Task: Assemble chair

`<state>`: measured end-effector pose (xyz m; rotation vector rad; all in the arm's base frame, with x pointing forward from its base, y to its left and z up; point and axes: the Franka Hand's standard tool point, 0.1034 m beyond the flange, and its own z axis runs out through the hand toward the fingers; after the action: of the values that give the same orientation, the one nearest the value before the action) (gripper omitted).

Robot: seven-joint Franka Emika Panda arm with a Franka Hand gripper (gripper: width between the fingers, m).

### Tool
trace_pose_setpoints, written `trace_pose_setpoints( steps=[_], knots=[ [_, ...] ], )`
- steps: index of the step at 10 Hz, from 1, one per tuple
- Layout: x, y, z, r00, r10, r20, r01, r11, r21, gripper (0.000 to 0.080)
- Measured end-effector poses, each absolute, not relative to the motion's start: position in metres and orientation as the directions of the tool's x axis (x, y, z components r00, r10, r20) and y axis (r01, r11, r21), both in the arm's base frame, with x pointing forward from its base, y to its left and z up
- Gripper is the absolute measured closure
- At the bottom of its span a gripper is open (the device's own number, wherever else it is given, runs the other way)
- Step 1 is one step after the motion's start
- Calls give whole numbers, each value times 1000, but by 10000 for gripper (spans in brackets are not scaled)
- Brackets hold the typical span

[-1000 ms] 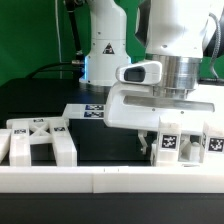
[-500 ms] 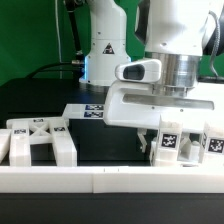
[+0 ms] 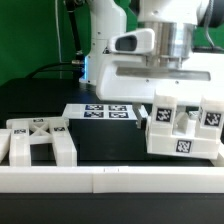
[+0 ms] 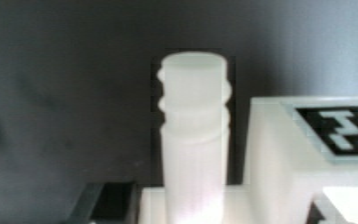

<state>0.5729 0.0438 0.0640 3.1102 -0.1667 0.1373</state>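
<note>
My gripper point(image 3: 168, 100) hangs at the exterior view's right, shut on a chunky white chair part point(image 3: 186, 128) with square tags on its faces. That part is lifted just above the front rail. In the wrist view a white rounded post of this part point(image 4: 195, 120) runs between my dark fingers point(image 4: 115, 200), and a tagged block of it point(image 4: 327, 150) lies beside the post. A second white chair part point(image 3: 40, 140), with crossed tags on top, rests on the dark table at the exterior view's left, apart from my gripper.
The marker board point(image 3: 100, 112) lies flat on the table behind the parts. A long low white border rail point(image 3: 100, 180) runs along the front edge. The arm's white base point(image 3: 105, 50) stands at the back, with a green wall behind it.
My gripper has risen, taking the tagged chair part up with it. The part now shows well above the front rail. The left chair part has not moved.
</note>
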Motion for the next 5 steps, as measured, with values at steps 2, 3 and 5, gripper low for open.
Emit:
trace_pose_setpoints(
  steps=[2, 3, 5],
  knots=[
    [570, 44, 63, 993, -109, 52, -111, -994, 18, 463],
    [570, 44, 62, 993, -109, 52, -110, -994, 19, 463],
    [562, 43, 61, 993, -114, -14, -114, -993, 18, 463]
  ],
)
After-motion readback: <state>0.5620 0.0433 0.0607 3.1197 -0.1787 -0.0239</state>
